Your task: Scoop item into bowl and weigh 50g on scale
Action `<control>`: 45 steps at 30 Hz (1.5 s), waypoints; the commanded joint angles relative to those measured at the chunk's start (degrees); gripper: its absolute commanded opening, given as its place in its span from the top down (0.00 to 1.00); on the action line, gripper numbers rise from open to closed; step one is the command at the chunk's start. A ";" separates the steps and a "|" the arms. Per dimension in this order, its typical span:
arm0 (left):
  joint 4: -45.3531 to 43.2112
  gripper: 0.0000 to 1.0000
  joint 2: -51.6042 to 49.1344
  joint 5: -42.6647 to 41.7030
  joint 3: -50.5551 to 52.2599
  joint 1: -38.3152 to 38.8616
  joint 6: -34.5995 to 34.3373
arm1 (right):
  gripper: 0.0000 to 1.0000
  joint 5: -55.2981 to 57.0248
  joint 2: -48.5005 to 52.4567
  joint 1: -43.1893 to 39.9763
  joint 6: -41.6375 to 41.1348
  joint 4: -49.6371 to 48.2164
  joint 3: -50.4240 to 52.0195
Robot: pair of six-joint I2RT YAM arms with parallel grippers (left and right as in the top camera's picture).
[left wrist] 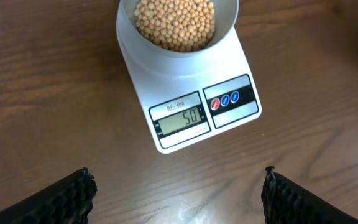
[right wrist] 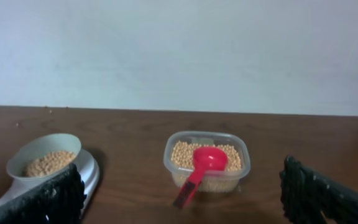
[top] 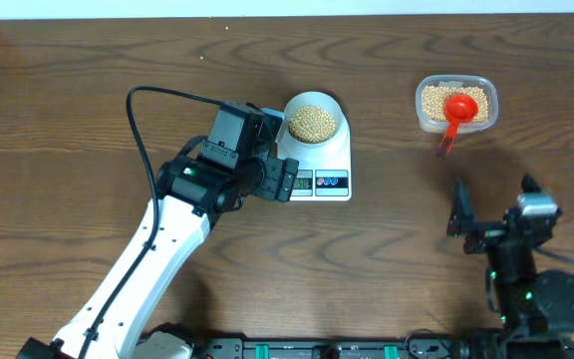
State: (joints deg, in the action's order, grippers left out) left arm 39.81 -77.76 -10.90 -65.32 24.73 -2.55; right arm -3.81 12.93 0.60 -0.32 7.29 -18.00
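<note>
— Two containers are seen; what is held in each?
— Beans point(left wrist: 174, 23) are heaped in the bowl point(right wrist: 42, 144), which is set on the scale point(left wrist: 185, 93) straight ahead of the left gripper point(left wrist: 178, 183). What looks like 50 is shown on the display point(left wrist: 180, 118). More beans are kept in the tub point(right wrist: 229, 180) ahead of the right gripper point(right wrist: 182, 177), with a red scoop point(top: 458, 108) laid in it, handle over the near rim.
— And the grippers?
— Both are spread wide, and nothing is held by either. The scale is framed between the left fingers point(left wrist: 73, 196), apart from them.
— The surface and the room?
— A dark wooden table point(top: 417, 249) is seen under everything, and a plain pale wall point(right wrist: 179, 56) is seen beyond the tub. From the right gripper, the bowl is found ahead and to the left.
</note>
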 commanded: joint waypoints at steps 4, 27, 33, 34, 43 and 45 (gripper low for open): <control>0.04 0.12 1.14 -0.48 0.26 -0.28 0.59 | 0.01 0.66 -8.55 0.46 1.25 -4.70 10.01; 0.04 0.12 1.14 -0.48 0.26 -0.28 0.59 | 0.01 0.66 -11.85 2.10 1.05 -3.19 17.68; 0.04 0.12 1.14 -0.48 0.26 -0.28 0.59 | 0.01 0.66 -11.80 2.10 1.05 -3.19 17.68; 0.04 0.12 1.14 -0.48 0.26 -0.28 0.59 | 0.01 0.66 -11.80 2.10 1.05 -3.19 17.68; 0.04 0.12 1.14 -0.48 0.26 -0.28 0.59 | 0.01 0.66 -11.80 2.10 1.05 -3.21 17.68; 0.04 0.12 1.14 -0.48 0.26 -0.28 0.59 | 0.01 0.66 -11.80 2.10 1.05 -3.19 17.68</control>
State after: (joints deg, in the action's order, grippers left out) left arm 39.83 -77.76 -10.90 -65.32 24.73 -2.55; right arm -3.55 1.02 2.28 0.32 3.81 -0.40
